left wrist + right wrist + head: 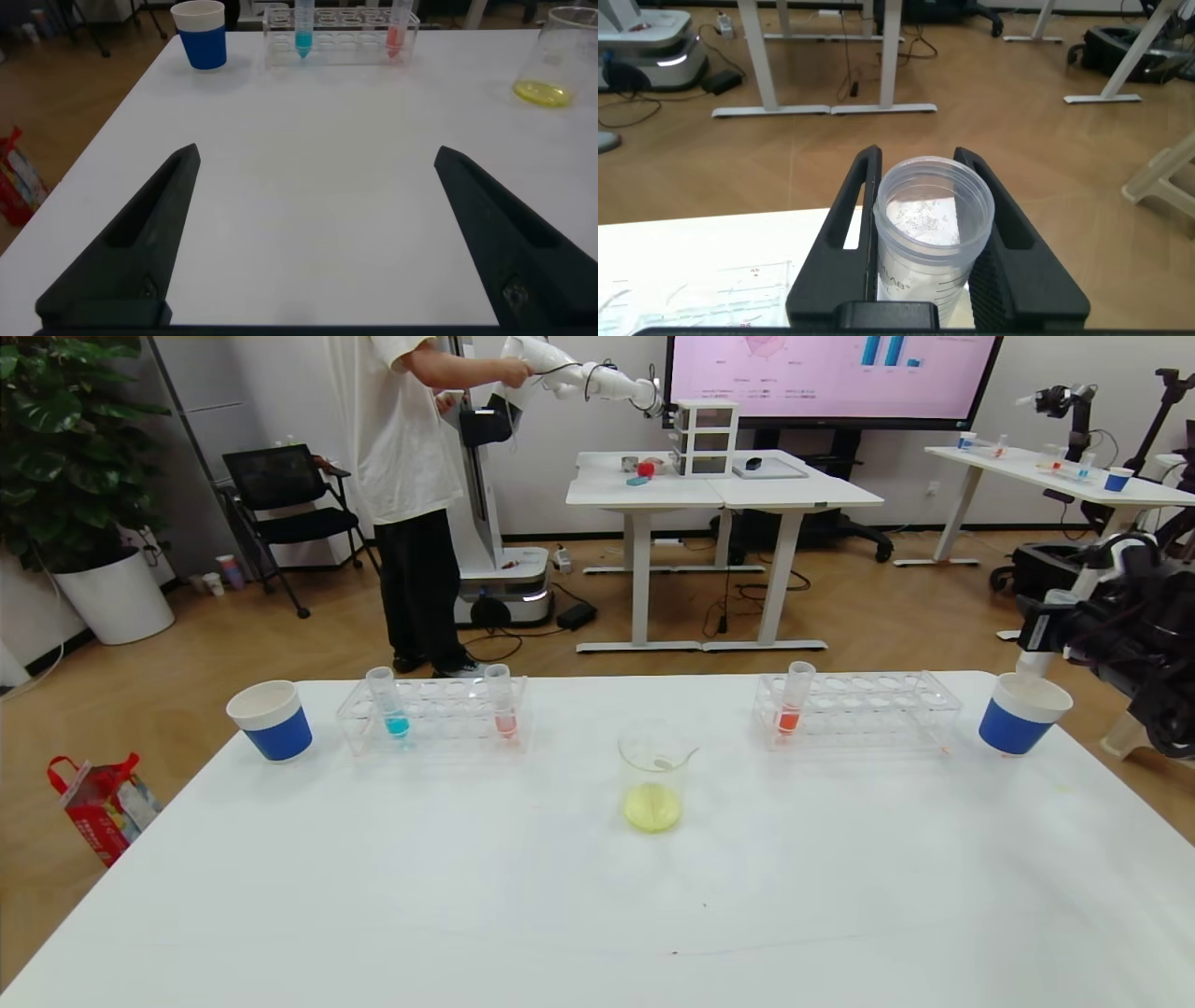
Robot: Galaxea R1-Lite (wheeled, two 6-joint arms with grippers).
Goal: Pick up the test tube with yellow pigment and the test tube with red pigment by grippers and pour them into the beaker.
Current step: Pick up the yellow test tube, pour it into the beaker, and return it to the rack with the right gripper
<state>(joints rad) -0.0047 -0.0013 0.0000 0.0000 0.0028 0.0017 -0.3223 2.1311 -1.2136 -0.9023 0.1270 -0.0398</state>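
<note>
1. Two tools are in play: the left tool (313,233) hangs low over the bench (523,915) on the left side, its two black fingers (140,233) spread wide with nothing between them.
2. Near the far left corner stands a blue-and-white paper cup (272,720), and just beside it a clear rack (431,714) along the far edge.
3. That rack holds a tube with blue liquid (388,703) upright at its left end and the test tube with red pigment (501,701), pale salmon, upright at its right end.
4. At mid-bench, in from the far edge, stands the beaker (653,777) with yellow liquid in its bottom.
5. A second clear rack (859,709) along the far edge to the right holds one upright tube with brighter orange-red liquid (794,698) at its left end.
6. Near the far right corner stands a second blue-and-white cup (1021,713).
7. The right tool (924,238) is above that cup, pinching an empty-looking clear tube (929,229) between its fingers, open mouth toward the wrist camera.
</note>
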